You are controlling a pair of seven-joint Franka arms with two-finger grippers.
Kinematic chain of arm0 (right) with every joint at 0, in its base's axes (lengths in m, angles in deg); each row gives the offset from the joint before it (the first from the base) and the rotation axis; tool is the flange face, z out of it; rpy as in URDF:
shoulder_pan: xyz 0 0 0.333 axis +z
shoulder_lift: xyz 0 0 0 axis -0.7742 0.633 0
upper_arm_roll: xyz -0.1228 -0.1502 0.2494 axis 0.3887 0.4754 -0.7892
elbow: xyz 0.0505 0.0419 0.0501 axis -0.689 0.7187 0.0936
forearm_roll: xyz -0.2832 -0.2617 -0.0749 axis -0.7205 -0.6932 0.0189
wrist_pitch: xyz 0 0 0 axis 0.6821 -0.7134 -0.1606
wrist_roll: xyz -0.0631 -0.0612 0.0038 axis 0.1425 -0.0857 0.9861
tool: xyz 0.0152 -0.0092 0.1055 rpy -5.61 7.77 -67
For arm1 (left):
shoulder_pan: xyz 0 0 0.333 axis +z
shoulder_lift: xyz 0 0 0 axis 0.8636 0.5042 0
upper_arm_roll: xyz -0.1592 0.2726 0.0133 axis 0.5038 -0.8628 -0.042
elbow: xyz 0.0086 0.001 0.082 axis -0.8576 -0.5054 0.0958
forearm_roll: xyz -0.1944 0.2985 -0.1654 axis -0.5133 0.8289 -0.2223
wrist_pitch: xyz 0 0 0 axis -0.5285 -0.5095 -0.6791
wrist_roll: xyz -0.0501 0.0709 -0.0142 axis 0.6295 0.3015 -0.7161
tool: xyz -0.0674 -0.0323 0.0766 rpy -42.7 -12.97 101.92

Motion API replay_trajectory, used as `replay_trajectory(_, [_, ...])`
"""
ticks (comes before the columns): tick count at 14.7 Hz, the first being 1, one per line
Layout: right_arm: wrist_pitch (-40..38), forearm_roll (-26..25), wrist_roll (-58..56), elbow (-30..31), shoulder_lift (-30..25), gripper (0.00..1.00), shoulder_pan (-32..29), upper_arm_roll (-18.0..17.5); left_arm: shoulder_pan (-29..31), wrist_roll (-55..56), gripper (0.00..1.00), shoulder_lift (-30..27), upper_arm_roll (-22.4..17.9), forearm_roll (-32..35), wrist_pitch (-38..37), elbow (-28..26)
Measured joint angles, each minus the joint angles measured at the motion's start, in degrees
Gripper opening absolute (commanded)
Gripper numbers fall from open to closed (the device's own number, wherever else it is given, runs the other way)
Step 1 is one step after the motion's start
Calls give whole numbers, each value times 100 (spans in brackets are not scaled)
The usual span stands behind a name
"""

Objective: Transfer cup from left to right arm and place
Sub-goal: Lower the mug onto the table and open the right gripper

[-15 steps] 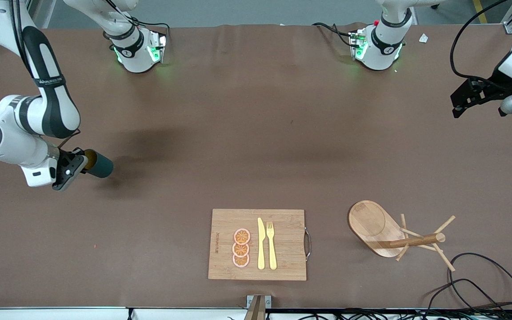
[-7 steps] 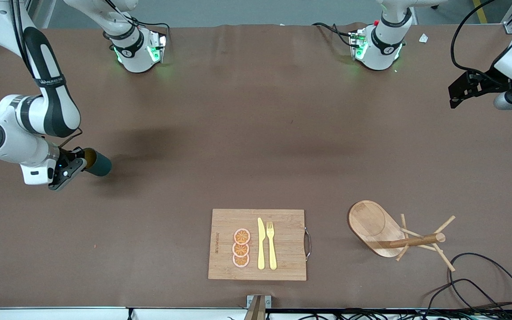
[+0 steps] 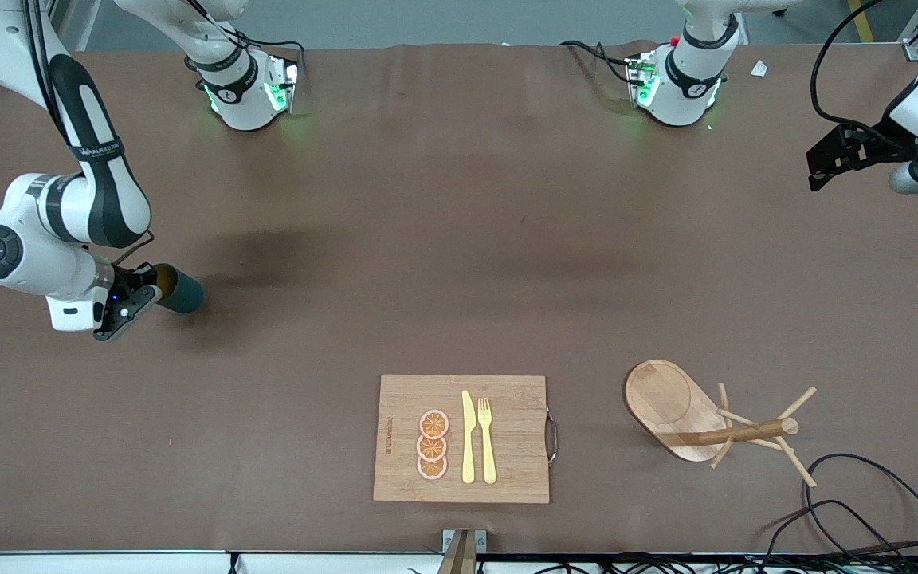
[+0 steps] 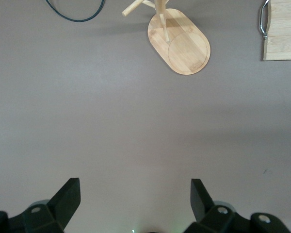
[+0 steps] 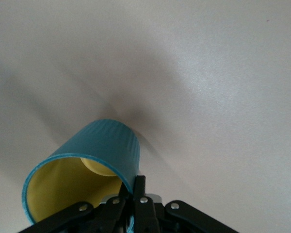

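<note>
- Right gripper up over the tabletop twd the right arm's end, clamped tight on the cup.
- Cup carried upright, bottom pointing down; teal ribbed outside, mustard-yellow inside per right wrist view.
- Grip taken at the cup's rim: one finger pressed on the outer wall by the rim. Handle not visible.
- Cup off the surface, shadow cast on the tabletop just beside it.
- Left gripper held up over the left arm's end of the tabletop, waiting; fingers spread wide apart, nothing btwn them.
- Wooden cup rack w/ oval base and slanted pegs near the front-camera edge, twd the left arm's end; base and pegs also seen in left wrist view.
- Bamboo cutting board at mid-table, near the front-camera edge, metal handle on the side twd the rack.
- On the board: three orange slices in a row, yellow knife and yellow fork side by side next to them.
- Black cable looped on the tabletop beside the rack.
</note>
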State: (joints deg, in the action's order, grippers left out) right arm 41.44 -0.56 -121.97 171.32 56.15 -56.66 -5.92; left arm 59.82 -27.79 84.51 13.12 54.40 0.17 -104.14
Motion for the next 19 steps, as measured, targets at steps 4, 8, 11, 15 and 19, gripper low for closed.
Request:
replay_trajectory(4, [2, -15, 5, 0, 108, 40, 2, -4, 77, -6, 100, -25, -34, 0, -124, -11])
replay_trajectory(8, [4, -18, 16, -14, 121, 100, 2, -3, 76, -6, 100, -60, -25, 0, -146, -45])
replay_trajectory(11, [-180, -18, 141, -161, 119, 100, 0, 2, 74, -8, 100, -61, -23, 0, -147, -53])
replay_trajectory(15, [-1113, -20, 1111, -788, 93, 100, -6, 6, 69, -11, 100, -104, 5, -1, -147, -53])
replay_trajectory(19, [-1785, -21, 1367, -1415, -1, 100, -6, 3, 70, -3, 100, -151, 4, -1, -147, -57])
